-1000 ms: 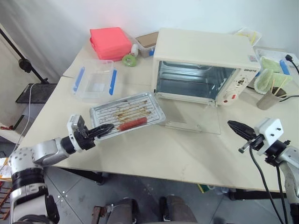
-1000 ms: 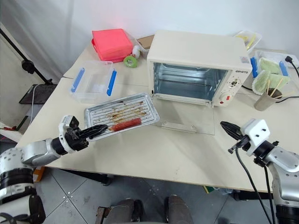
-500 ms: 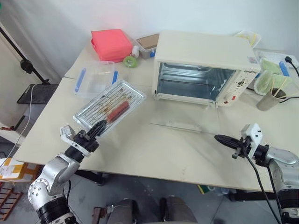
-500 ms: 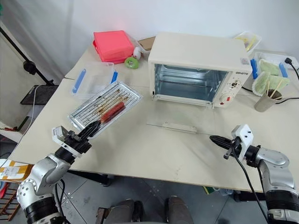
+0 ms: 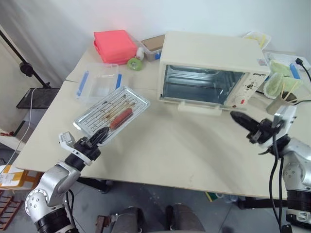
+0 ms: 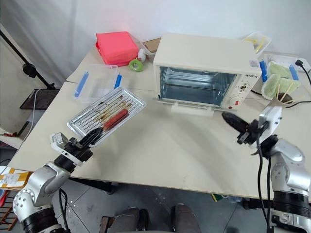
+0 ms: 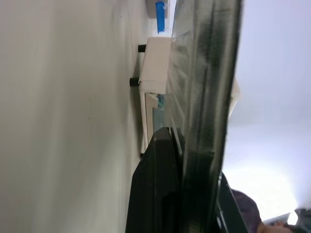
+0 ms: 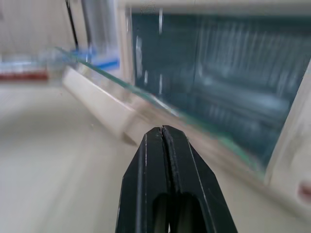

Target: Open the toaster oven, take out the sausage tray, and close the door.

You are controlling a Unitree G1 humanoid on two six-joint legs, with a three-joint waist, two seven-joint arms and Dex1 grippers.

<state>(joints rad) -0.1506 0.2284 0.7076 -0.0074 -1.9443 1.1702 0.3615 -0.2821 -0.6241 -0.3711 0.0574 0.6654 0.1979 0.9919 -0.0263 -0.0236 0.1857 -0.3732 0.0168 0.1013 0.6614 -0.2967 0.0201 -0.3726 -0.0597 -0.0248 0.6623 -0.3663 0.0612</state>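
Observation:
The cream-white toaster oven [image 5: 214,58] stands at the back of the table, its cavity showing. Its glass door [image 8: 146,97] hangs partly raised, and its bar handle [image 5: 199,108] is off the table. My right gripper [image 5: 238,118] is shut and empty, just right of the handle's end and low in front of the door [image 5: 197,99]. My left gripper [image 5: 99,135] is shut on the near edge of the sausage tray [image 5: 97,116]. It holds the tray tilted above the table's left side. One red sausage [image 5: 121,116] lies on the tray.
A clear container with blue clips [image 5: 99,82] sits just behind the tray. Behind that are a pink box [image 5: 115,44] and a green tape roll [image 5: 134,62]. A paper cup of sticks [image 5: 278,103] and bagged items [image 5: 279,77] stand right of the oven.
The door has swung up from lying flat on the table to partly raised. My right gripper rose and moved toward the oven. The tray swung left and up earlier, then held nearly still.

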